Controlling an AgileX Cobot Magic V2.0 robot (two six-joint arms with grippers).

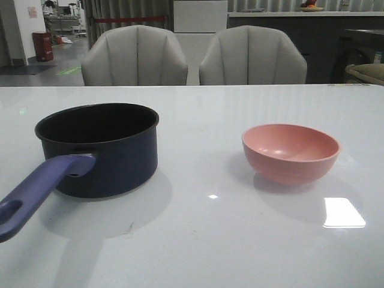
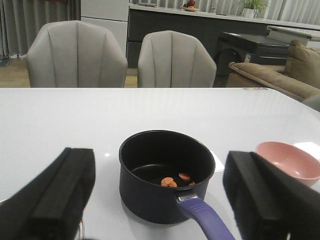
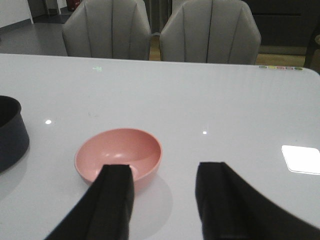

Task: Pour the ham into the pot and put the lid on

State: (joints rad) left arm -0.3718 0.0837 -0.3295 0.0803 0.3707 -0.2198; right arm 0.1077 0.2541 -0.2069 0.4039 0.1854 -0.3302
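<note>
The navy pot (image 1: 102, 150) stands on the left of the white table, its purple-blue handle (image 1: 36, 192) pointing toward the near edge. In the left wrist view a few orange-pink ham pieces (image 2: 170, 182) lie on the pot's (image 2: 150, 200) black bottom. My left gripper (image 2: 159, 187) is open wide and empty, back from the pot on the handle side. My right gripper (image 3: 165, 172) is open and empty, well back from and above the empty pink bowl (image 3: 118, 152). The lid's rim shows at the lower left of the left wrist view. Neither gripper shows in the front view.
The pink bowl (image 1: 291, 151) sits on the right of the table, apart from the pot. Two grey chairs (image 1: 135, 57) stand behind the far table edge. A sofa (image 2: 280, 75) is off to the right. The pot's side (image 3: 10, 132) shows in the right wrist view.
</note>
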